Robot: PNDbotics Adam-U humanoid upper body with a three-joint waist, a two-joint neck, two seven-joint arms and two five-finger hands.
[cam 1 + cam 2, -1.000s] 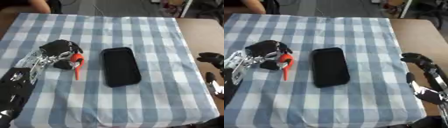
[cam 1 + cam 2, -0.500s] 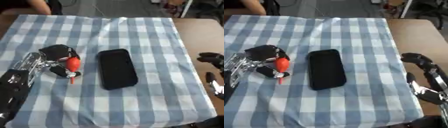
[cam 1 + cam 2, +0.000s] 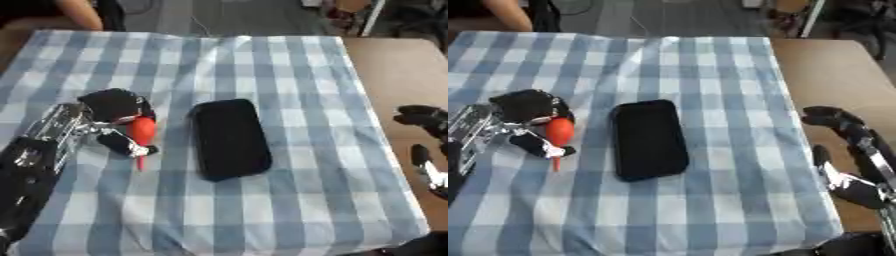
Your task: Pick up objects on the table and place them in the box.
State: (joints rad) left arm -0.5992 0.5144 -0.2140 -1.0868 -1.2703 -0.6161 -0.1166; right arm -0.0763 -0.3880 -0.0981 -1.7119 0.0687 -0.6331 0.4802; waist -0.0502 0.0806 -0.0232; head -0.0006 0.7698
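At 9 o'clock on the cloth, fingers (image 3: 122,145) of the left hand (image 3: 105,122) are curled round a small red-orange thing (image 3: 141,131), bulb-shaped w/ a thin tip pointing toward 6 o'clock. Thumb and fingers pinch the bulb from either side, prob. because the rounded body would roll if pushed flat; whether the tip touches the cloth or hangs just clear of it cannot be told. Left forearm (black, silver joints) runs off toward 7 o'clock, so the wrist comes in low and the palm sits over the bulb from the 10 o'clock side.

Just beside the hand, toward 3 o'clock, a flat black tray with a raised rim lies face-up near the centre of the table (image 3: 389,75), long axis roughly 12-to-6, slightly askew. It is apart from the red thing and untouched; judged to be the next item once the hand is free.

Blue-and-white check cloth (image 3: 289,200) covers most of the table; it is wrinkled near 12 o'clock and round the hand, which may drag under a sliding grasp, hence a lift rather than a slide seems apt.

Right hand (image 3: 842,150) idles at 4 o'clock off the cloth's edge, fingers relaxed, holding nothing.

No box shows in either view; its place cannot be told, so the carry direction is unknown.
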